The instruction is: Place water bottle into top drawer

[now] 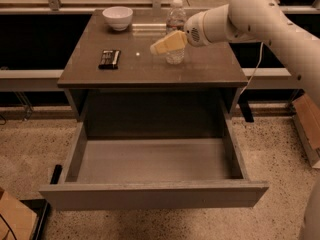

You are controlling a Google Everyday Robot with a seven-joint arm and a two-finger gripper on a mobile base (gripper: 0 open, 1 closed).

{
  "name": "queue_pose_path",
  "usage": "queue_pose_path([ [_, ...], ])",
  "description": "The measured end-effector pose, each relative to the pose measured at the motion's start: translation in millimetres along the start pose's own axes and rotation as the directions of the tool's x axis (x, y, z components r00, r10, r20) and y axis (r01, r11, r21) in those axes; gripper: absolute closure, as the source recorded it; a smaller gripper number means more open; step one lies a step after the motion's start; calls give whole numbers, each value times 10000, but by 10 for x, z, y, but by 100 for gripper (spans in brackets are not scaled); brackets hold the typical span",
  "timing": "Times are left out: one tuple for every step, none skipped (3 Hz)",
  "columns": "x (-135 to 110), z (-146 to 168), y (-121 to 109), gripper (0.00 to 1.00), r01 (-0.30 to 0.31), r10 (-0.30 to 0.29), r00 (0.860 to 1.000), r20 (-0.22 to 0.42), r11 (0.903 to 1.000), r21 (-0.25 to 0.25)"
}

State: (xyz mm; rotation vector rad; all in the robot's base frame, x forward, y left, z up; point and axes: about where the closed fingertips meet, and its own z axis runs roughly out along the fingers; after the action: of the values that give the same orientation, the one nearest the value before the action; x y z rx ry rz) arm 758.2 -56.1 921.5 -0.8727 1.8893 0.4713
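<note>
The water bottle [176,18] stands upright right of centre in the front half of the grey-brown table [150,71], its white cap and label band showing. My gripper [167,43], with cream-coloured tips, reaches in from the right on the white arm [250,14]. It lies across the bottle's lower half and pokes out past its left side. Whether it touches the bottle I cannot tell. The top drawer [150,196] is pulled wide open below the tabletop, and its grey interior is empty.
A white bowl [118,17] sits at the table's back left. A small black flat object [109,59] lies on the left of the tabletop. A metal rail and posts run behind the table. Cardboard shows at the lower left and far right on the speckled floor.
</note>
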Motion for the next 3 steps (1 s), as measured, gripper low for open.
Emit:
queue_pose_path([
  [-31, 365, -156, 0, -74, 75, 9997, 238, 10000, -53],
  [-2, 582, -377, 17, -305, 299, 9992, 280, 9993, 198],
  [116, 684, -566, 40, -757, 744, 9969, 267, 9959, 502],
])
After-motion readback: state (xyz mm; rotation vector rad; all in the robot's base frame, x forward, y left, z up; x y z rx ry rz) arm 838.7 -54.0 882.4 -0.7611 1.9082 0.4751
